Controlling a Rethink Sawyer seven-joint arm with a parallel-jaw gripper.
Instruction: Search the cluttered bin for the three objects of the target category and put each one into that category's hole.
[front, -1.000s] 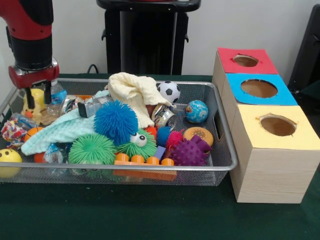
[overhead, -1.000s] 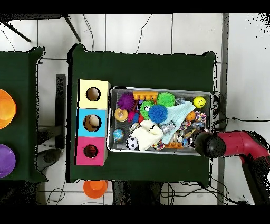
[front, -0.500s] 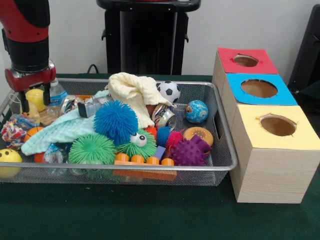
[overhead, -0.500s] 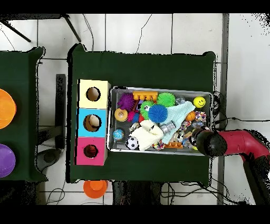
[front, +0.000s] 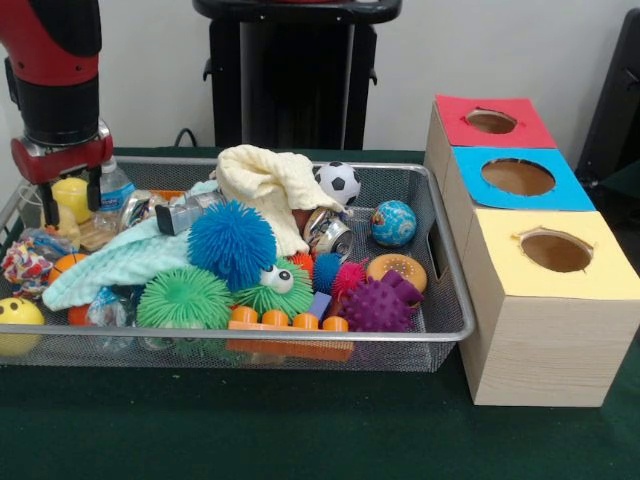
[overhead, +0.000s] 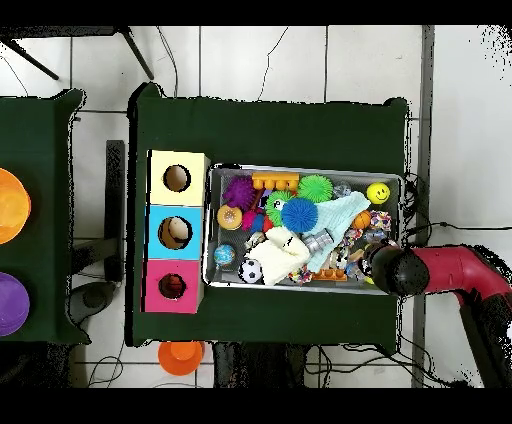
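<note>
The wire-mesh bin (front: 300, 338) stands on the green table, full of toys; it also shows in the overhead view (overhead: 300, 284). My gripper (front: 70, 205) hangs over the bin's left end, open over the yellow duck toy (front: 70, 193), which lies in the clutter. In the overhead view the gripper covers the duck. The red-topped hole (front: 491, 121) is at the far end of the wooden box, right of the bin; it also shows in the overhead view (overhead: 172, 286). I cannot pick out the tiger figure or the tan plush.
The blue-topped hole (front: 518, 177) and the yellow-topped hole (front: 556, 251) are nearer on the same box. The bin holds a blue spiky ball (front: 231, 243), a cream cloth (front: 270, 185), a soccer ball (front: 339, 182), a water bottle (front: 115, 188) and a smiley ball (front: 17, 318).
The gripper has opened and shifted slightly left, letting go of the yellow duck in the clutter. Over the last half second it has barely moved.
</note>
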